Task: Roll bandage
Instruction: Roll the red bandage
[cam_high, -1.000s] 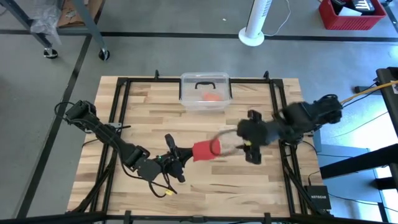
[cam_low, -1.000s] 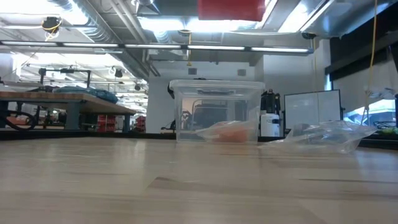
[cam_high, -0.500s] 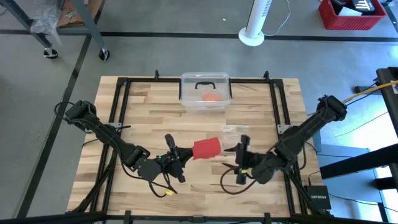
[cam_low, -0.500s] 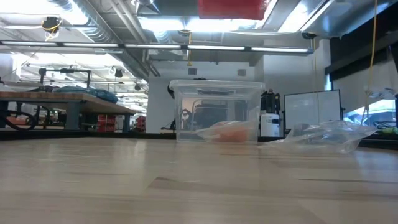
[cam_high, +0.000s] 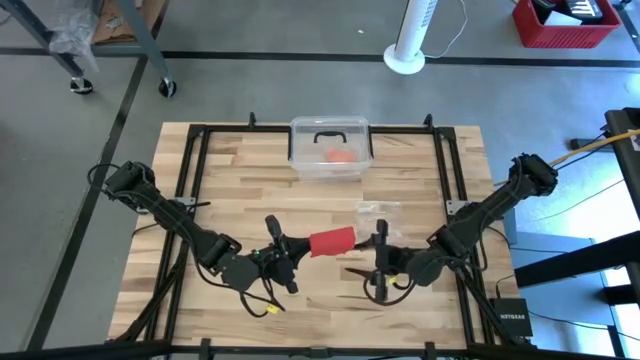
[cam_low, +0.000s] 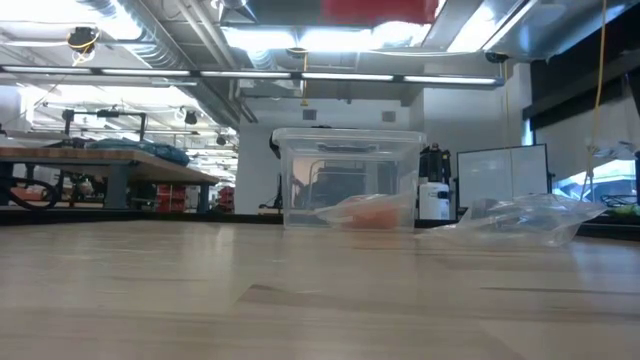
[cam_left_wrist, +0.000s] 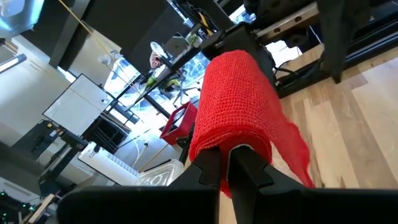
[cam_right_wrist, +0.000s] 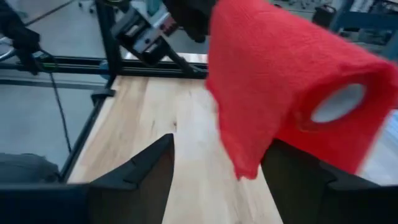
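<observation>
Your left tool (cam_high: 297, 254) is clenched on one end of the bandage (cam_high: 333, 241); the left wrist view shows both fingers (cam_left_wrist: 239, 167) pinched tight at the roll's end, so the red cloth (cam_left_wrist: 235, 106) stands out from that tool toward the right arm, lifted off the surface (cam_high: 250, 215). A loose flap of cloth hangs from the underside of the roll.

Your right tool (cam_high: 378, 262) sits just beside the roll's free end, fingers (cam_right_wrist: 138, 171) spread wide and grasping nothing. In the right wrist view the bandage (cam_right_wrist: 280, 81) hangs directly ahead of that tool, with the pale hollow core of the roll facing it and the flap drooping between the two open fingers.

The step in hand looks like the early part of the unrolling: most of the band is still wound, and only the hanging tail is loose. Your next move probably calls for the right tool to catch that tail and draw it away from the roll while the left keeps its grip firm, since the cloth is soft and a slack hold could let the roll pull free.

Beyond both tools, on the far side of the surface, stands a clear box (cam_high: 330, 148), and a clear plastic bag (cam_high: 379, 209) lies between it and the right tool.
</observation>
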